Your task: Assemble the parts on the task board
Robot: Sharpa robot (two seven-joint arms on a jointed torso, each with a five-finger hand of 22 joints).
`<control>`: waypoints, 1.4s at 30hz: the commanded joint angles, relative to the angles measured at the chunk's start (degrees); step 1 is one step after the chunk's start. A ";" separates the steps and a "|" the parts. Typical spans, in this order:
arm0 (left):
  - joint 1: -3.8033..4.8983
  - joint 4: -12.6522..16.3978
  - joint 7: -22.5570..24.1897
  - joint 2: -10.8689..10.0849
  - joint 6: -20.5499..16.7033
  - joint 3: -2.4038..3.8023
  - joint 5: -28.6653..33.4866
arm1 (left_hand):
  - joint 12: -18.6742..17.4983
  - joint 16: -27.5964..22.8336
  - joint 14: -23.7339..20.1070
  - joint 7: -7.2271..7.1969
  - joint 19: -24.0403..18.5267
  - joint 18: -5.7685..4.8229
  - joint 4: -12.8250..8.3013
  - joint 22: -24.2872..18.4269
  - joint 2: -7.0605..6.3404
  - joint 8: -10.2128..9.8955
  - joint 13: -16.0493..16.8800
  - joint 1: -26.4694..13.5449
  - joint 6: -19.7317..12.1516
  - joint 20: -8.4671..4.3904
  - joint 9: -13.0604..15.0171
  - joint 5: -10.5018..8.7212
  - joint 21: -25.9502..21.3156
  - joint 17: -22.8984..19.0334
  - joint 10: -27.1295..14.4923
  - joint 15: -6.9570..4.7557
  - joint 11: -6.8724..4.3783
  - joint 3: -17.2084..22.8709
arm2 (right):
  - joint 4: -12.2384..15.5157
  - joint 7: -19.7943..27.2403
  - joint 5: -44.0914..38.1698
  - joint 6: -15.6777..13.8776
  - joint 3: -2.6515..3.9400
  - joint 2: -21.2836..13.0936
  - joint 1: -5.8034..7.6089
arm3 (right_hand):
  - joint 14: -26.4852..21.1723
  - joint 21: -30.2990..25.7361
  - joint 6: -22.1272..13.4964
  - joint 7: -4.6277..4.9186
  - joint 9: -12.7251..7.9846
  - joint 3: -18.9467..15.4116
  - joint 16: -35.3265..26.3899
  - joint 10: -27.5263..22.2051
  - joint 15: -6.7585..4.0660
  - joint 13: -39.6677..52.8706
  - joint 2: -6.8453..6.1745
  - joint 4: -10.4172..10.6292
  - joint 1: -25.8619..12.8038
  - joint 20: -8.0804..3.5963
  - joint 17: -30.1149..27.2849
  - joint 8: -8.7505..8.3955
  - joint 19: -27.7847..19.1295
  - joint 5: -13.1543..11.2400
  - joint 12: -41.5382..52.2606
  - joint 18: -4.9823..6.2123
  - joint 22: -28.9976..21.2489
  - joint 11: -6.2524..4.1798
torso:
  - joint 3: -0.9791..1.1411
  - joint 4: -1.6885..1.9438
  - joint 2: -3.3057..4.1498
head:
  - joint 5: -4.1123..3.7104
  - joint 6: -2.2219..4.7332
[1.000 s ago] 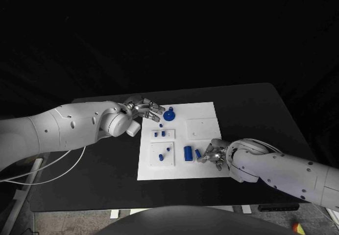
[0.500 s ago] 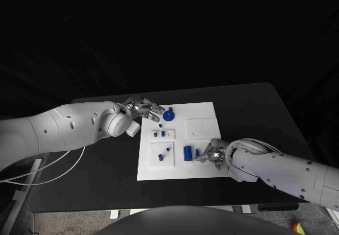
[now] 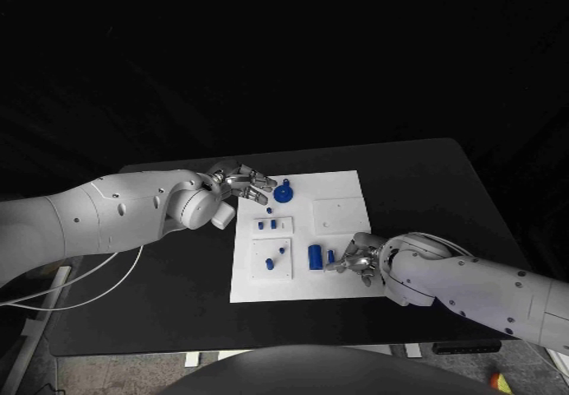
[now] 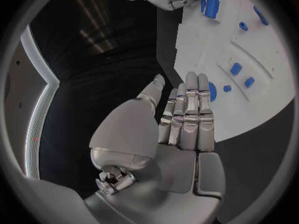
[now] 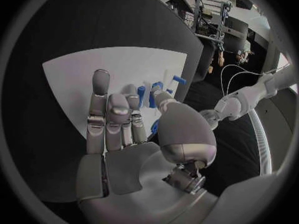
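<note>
The white task board (image 3: 338, 185) lies mid-table. My left hand (image 3: 246, 183) hovers at the board's far left corner, fingers straight and together, holding nothing; a round blue part (image 3: 284, 195) sits just beside its fingertips and peeks out behind the fingers (image 4: 212, 91) in the left wrist view. My right hand (image 3: 359, 257) is low over the board's near right edge, fingers apart and nothing gripped. A tall blue block (image 3: 316, 257) and a thin blue piece (image 3: 332, 257) stand right by its fingertips; in the right wrist view, blue pieces (image 5: 141, 95) stand just past my right hand (image 5: 124, 124).
Two small blue pieces (image 3: 269, 223) stand in a raised plate on the board's left side, and two more blue pieces are in the plate below. The black table (image 3: 427, 181) surrounds the board. White cables loop from my left arm past the table's left edge.
</note>
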 commanded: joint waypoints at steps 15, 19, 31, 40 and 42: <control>0.03 0.13 0.25 0.07 0.74 0.04 0.10 | -0.14 -0.24 -0.56 0.10 -0.33 -1.11 0.19 -0.15 0.15 0.01 0.00 -0.44 -0.46 0.02 0.02 0.22 0.20 0.06 -0.45 -0.03 0.14 0.08 | -0.94 0.99 0.36 0.84 -0.03 -0.29 -0.08 | 0.33 0.13 0.53 -0.41 -0.58 1.52 0.00 0.40 -0.30 0.50 7.89 -7.45 3.64 -0.35 0.23 0.09 0.36 -0.11 0.23 -0.82 0.07 -0.35 | 0.05 0.00 -0.03 | -0.05 -0.01; 0.03 0.13 0.25 0.11 0.76 0.04 0.10 | -0.14 -0.24 -0.56 0.10 -0.33 -1.11 0.19 -0.15 0.15 0.01 0.00 -0.44 -0.46 0.02 0.02 0.22 0.20 0.06 -0.45 -0.03 0.14 0.08 | -1.24 0.71 0.52 1.12 -0.03 -0.11 -0.08 | 0.38 0.14 0.62 -0.50 -0.75 3.74 0.10 0.46 -0.40 0.62 7.87 -8.61 1.80 -0.43 0.39 0.12 0.33 -0.11 0.20 -0.94 0.17 -0.37 | 0.04 0.01 -0.03 | -0.08 -0.02; 0.03 0.10 0.21 0.18 0.77 0.04 0.10 | -0.14 -0.24 -0.56 0.10 -0.33 -1.11 0.19 -0.15 0.15 0.01 0.00 -0.44 -0.46 0.02 0.02 0.22 0.20 0.06 -0.45 -0.03 0.14 0.08 | -1.85 -0.47 0.62 2.59 -0.03 0.37 -0.08 | 0.39 0.24 0.51 -0.44 -0.29 5.47 0.02 0.26 -0.14 0.43 7.01 -10.53 1.72 -0.04 0.01 0.67 0.20 0.17 0.24 -0.54 0.24 -0.30 | 0.02 0.02 -0.03 | -0.19 -0.04; 0.03 0.01 0.43 0.22 0.39 0.04 0.12 | -0.14 -0.24 -0.56 0.10 -0.33 -1.11 0.19 -0.15 0.15 0.01 0.00 -0.44 -0.46 0.02 0.02 0.22 0.20 0.06 -0.45 -0.03 0.14 0.08 | -1.71 1.52 1.46 -0.06 0.08 -0.90 0.01 | 0.26 0.25 -0.23 0.03 -0.32 1.92 -0.18 0.15 0.04 0.18 3.37 -8.45 -0.09 0.08 -0.49 0.51 0.17 0.87 0.33 -0.47 0.08 0.07 | 0.04 -0.05 -0.09 | -0.09 0.44; 0.03 0.02 0.59 0.20 0.11 0.04 0.14 | -0.14 -0.24 -0.56 0.10 -0.33 -1.11 0.19 -0.15 0.15 0.01 0.00 -0.44 -0.46 0.02 0.02 0.22 0.20 0.06 -0.45 -0.03 0.14 0.08 | -1.62 3.62 2.81 -0.65 0.18 -1.48 0.34 | 0.08 -0.02 -0.89 0.35 -0.24 1.17 -0.86 -0.34 0.25 -0.20 1.79 -6.68 0.90 0.30 -1.27 0.49 -0.17 0.60 0.08 -0.48 -0.22 0.34 | 0.03 -0.11 -0.17 | -0.06 0.79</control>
